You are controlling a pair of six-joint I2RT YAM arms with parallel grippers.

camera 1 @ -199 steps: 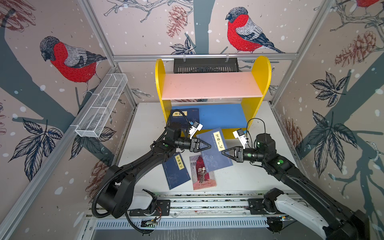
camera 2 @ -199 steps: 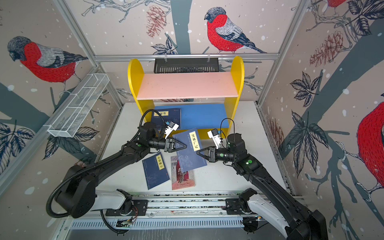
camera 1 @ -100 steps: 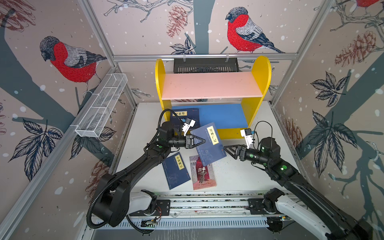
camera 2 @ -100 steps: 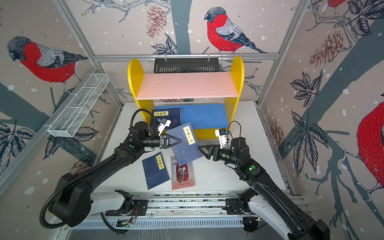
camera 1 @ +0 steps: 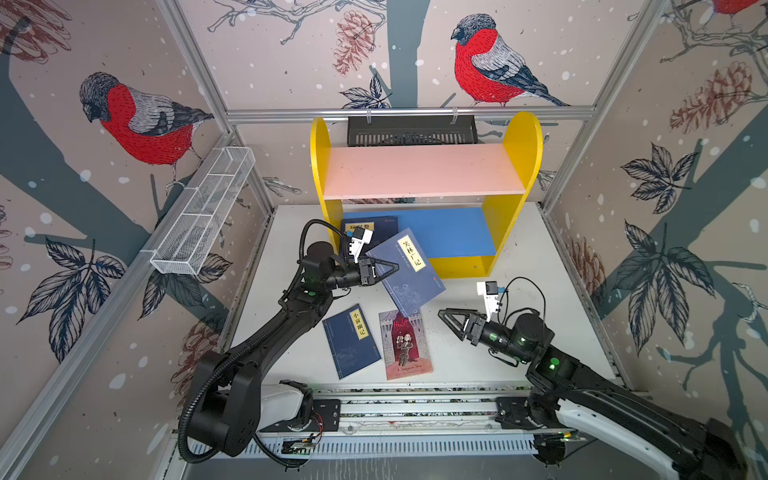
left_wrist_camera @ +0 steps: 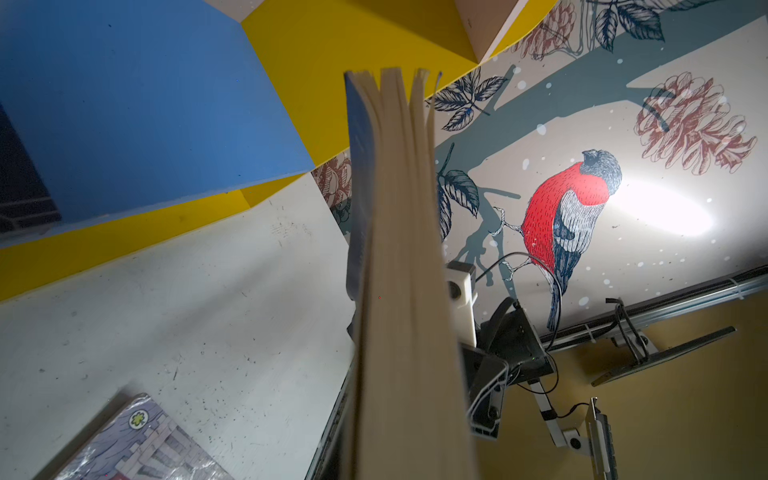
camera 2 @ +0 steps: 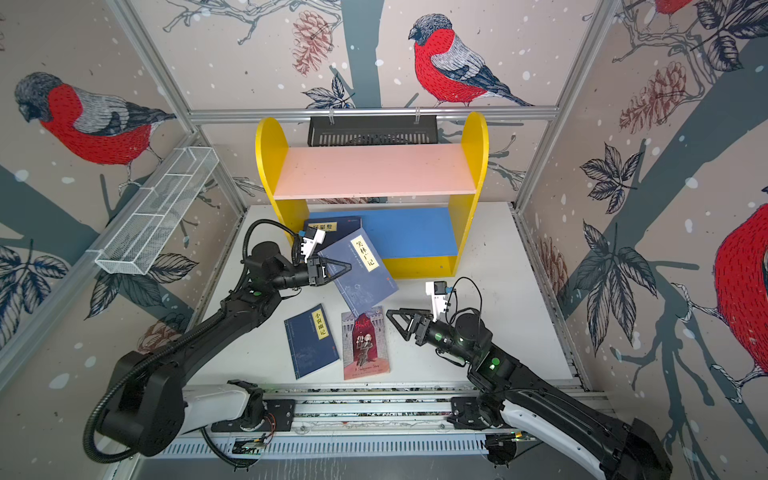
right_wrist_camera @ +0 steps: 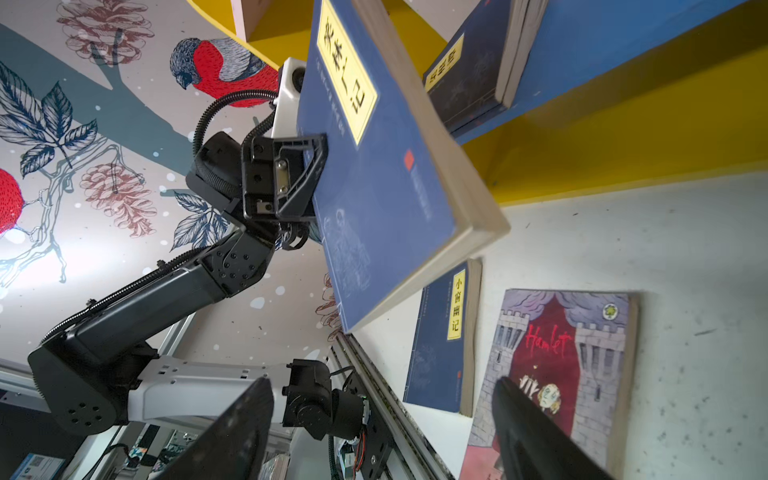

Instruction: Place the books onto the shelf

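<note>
Right wrist view: pinching edge of navy book [right_wrist_camera: 374,199] in closed left fingers [right_wrist_camera: 299,178]; right fingers [right_wrist_camera: 532,428] spread, empty. Might pivot, slip, clip shelf [right_wrist_camera: 623,141].

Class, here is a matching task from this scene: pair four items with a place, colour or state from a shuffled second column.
A Hamlet book
B left end effector
C right end effector
D shelf's upper board

1 open, empty
2 pink
3 flat on the table
4 shut on a navy book

Pairs: A3, B4, C1, D2
</note>
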